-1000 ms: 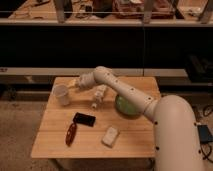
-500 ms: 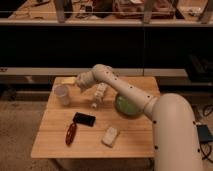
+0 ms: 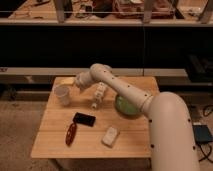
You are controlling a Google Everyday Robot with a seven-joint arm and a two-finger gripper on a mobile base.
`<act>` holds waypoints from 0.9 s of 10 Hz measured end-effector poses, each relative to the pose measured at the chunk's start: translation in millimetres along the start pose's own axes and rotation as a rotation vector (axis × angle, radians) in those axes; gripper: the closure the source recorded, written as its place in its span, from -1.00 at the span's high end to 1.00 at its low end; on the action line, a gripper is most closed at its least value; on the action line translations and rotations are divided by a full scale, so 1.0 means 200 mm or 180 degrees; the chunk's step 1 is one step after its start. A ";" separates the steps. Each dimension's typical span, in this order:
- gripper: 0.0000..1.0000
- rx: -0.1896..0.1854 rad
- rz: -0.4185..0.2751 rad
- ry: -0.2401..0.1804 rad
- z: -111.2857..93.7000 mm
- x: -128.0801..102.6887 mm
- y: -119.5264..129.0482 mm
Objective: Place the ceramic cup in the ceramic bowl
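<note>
While the ceramic cup (image 3: 62, 94) stands upright on the bench (image 3: 50, 135), mouth up, long axis vertical and narrowing toward its base, it sits at the rear-left part of the top, well apart from the ceramic bowl (image 3: 126, 107). Gripper (image 3: 78, 83) is just right of and slightly behind the cup, near its rim, jaws spread wide, nothing held; can't tell whether a finger touches the cup. The yellowish flat thing (image 3: 67, 80) behind the cup is a gripper finger, held above the top. Between cup and bowl lies a white bottle-like object (image 3: 99, 95), long axis running roughly front to back, right under the forearm (image 3: 125, 90). The bowl is on the right side, its right part hidden by the arm. Nearer the front: a black flat device (image 3: 84, 119), a reddish-brown elongated item (image 3: 71, 134) and a small white block (image 3: 110, 136).
</note>
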 end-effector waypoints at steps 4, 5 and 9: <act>0.54 -0.0102 -0.0001 -0.0040 0.05 0.00 0.04; 0.41 -0.0131 -0.0004 -0.0053 0.06 -0.01 0.05; -0.40 -0.0274 -0.0014 -0.0105 0.09 -0.02 0.06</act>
